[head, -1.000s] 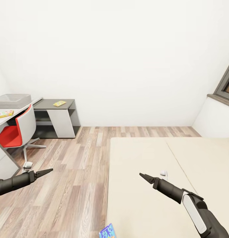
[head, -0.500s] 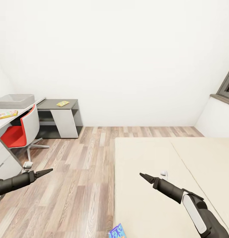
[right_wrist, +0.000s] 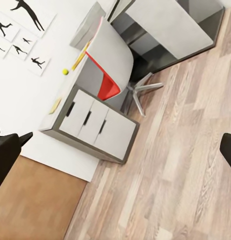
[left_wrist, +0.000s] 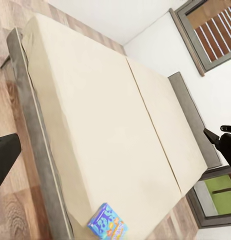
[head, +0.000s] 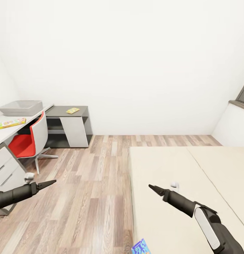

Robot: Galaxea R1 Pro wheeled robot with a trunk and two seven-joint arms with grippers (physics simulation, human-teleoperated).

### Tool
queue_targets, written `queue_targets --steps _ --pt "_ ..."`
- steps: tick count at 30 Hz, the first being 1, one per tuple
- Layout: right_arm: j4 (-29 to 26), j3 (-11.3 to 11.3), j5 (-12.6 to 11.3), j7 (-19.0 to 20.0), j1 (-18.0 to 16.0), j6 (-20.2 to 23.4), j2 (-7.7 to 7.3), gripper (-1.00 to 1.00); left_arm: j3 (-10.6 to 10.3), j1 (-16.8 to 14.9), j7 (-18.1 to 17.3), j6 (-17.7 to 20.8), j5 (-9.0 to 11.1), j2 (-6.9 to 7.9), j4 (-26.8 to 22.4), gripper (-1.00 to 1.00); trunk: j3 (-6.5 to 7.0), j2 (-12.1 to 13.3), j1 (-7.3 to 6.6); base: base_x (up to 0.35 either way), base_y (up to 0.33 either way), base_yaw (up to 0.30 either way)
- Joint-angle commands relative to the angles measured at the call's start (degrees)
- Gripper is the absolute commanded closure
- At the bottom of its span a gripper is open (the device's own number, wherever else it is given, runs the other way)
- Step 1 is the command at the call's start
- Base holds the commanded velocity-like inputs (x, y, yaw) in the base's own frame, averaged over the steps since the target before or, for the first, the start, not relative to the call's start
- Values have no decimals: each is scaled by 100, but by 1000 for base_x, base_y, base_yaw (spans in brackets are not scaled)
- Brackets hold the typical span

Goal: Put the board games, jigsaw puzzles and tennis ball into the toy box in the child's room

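- The right hand hangs over the near part of the bed, its dark fingers spread wide open, holding nothing.
- The left hand hangs over the wood-plank floor, likewise spread open and empty.
- The nearest toy is a small blue board game at the bed's near edge — it lies below and just behind the right hand, so I judge that arm better placed to reach it. Its long axis cannot be read here.
- In the left wrist view the same blue box sits at the mattress corner.
- Well apart to the left stands the worktop, carrying the grey toy box and a yellow-red-green board game beside it.
- A jigsaw puzzle lies on the lower dark worktop.
- A red and grey chair stands before the worktop.
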Motion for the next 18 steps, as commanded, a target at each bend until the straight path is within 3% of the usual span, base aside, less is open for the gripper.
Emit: queue_targets --steps 1,18 --pt "-2 -4 -34 3 -4 43 0 -100 14 -8 -43 60 -40 -2 0 -100 -12 -12 3 0 282 0" --pt "-2 -4 -41 4 -4 95 -2 -100 14 -6 -43 60 -39 -2 0 -100 -12 -12 3 0 282 0"
